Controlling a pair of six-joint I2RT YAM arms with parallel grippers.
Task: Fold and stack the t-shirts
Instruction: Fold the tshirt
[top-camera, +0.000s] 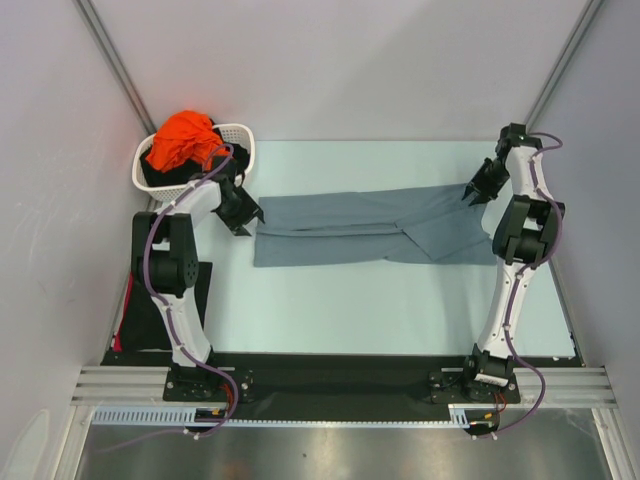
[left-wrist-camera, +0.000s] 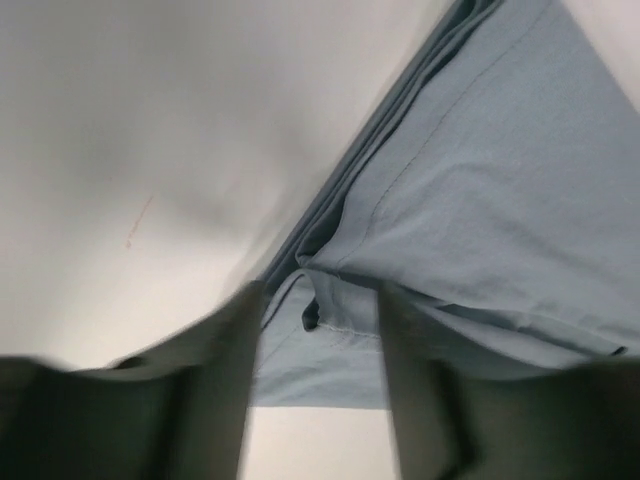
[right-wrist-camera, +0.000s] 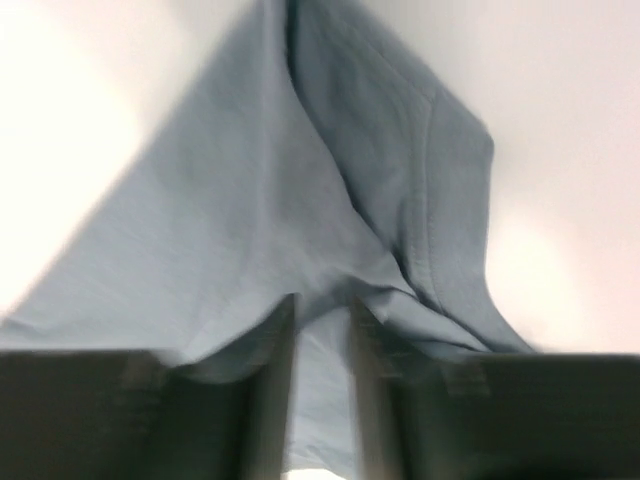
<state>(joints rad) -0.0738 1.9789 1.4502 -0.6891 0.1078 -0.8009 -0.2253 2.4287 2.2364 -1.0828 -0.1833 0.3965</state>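
Just right of the basket (top-camera: 243, 135), your grey-blue t-shirt (top-camera: 370, 228) lies on the table (top-camera: 380, 300) as 1 long folded strip. Your left gripper (top-camera: 250, 222), at the strip's basket end, stands parted over the hem; your right gripper (top-camera: 472, 193), at the far end, is parted narrowly around cloth.

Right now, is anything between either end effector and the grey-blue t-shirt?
Nothing visible. The left end effector is at the left end of the grey-blue t-shirt, the right end effector at its right end, cloth directly in front of each. The white basket holding the orange t-shirt stands behind the left one, clear of the cloth.
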